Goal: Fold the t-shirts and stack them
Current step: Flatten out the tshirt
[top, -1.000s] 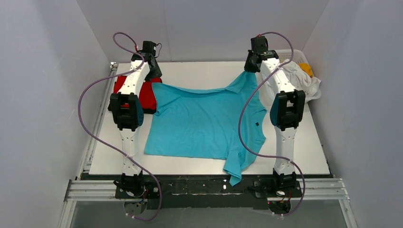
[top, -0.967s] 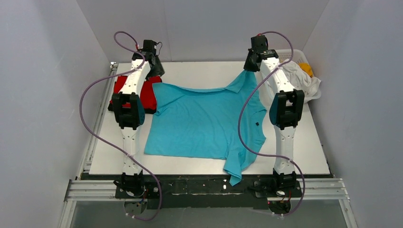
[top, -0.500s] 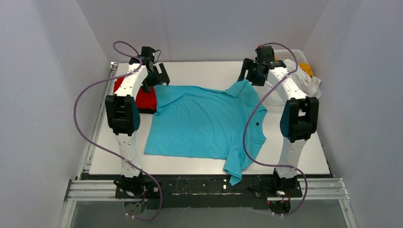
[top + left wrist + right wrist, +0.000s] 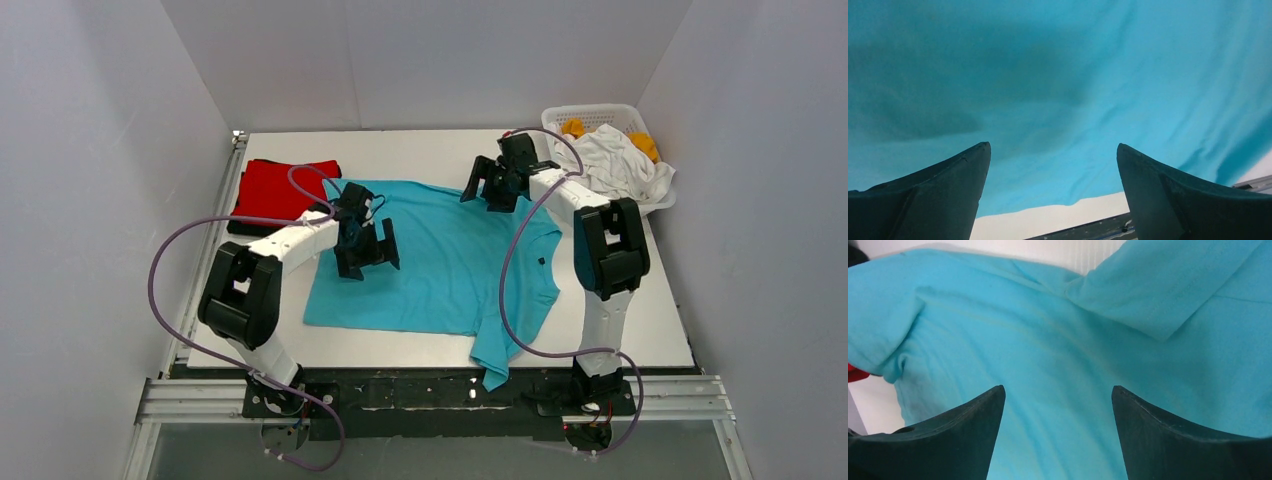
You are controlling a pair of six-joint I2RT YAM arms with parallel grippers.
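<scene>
While left claw (image 4: 368, 262) and right claw (image 4: 485, 195) gape above turquoise shirt (image 4: 440, 285), red shirt (image 4: 280, 188) beside, basket (image 4: 595, 109) apart

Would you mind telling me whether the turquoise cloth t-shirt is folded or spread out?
Spread out: the turquoise cloth t-shirt lies flat across the white table, one sleeve out, the other folded over.

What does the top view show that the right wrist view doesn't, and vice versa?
Top only: the basket of white and orange clothes, and the left gripper open over the turquoise shirt. Right wrist only: stitching on a folded-over flap. Both: that shirt, some of the red shirt, and the right gripper, open and empty.
</scene>
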